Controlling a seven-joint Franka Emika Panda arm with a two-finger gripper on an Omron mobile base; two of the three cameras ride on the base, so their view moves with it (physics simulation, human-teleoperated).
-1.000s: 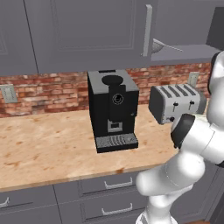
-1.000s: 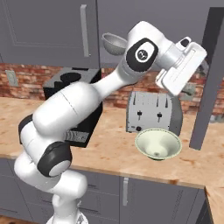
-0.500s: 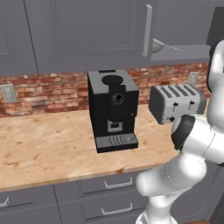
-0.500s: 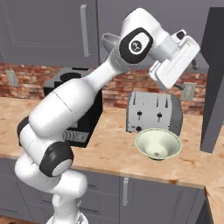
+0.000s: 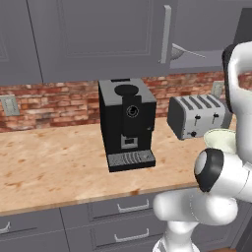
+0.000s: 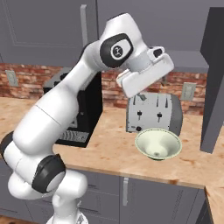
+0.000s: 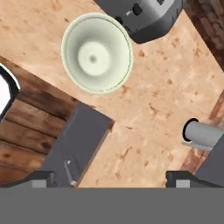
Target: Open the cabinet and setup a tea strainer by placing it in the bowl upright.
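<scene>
The cabinet (image 5: 98, 34) has its left door shut, and its right door (image 6: 214, 78) swung out open. On the grey shelf inside lies the tea strainer (image 5: 181, 51), mesh cup to the left and wire handle pointing right. The pale bowl (image 6: 158, 143) stands on the counter in front of the silver toaster (image 6: 155, 113). It also shows behind my arm (image 5: 219, 140) and from above (image 7: 97, 53). My gripper (image 6: 139, 92) hangs open and empty above the toaster and bowl, below the cabinet opening. In the hand view my gripper (image 7: 110, 177) shows its tips far apart.
A black coffee machine (image 5: 127, 123) stands on the wooden counter (image 5: 54, 162) left of the toaster (image 5: 197, 115). A brick wall with outlets runs behind. Grey drawers (image 5: 118, 209) sit below the counter. The open door is to the right of my hand.
My hand has come away from the open door, moving left and down toward the toaster. The door swung slightly wider early on. The jaws stayed wide.
</scene>
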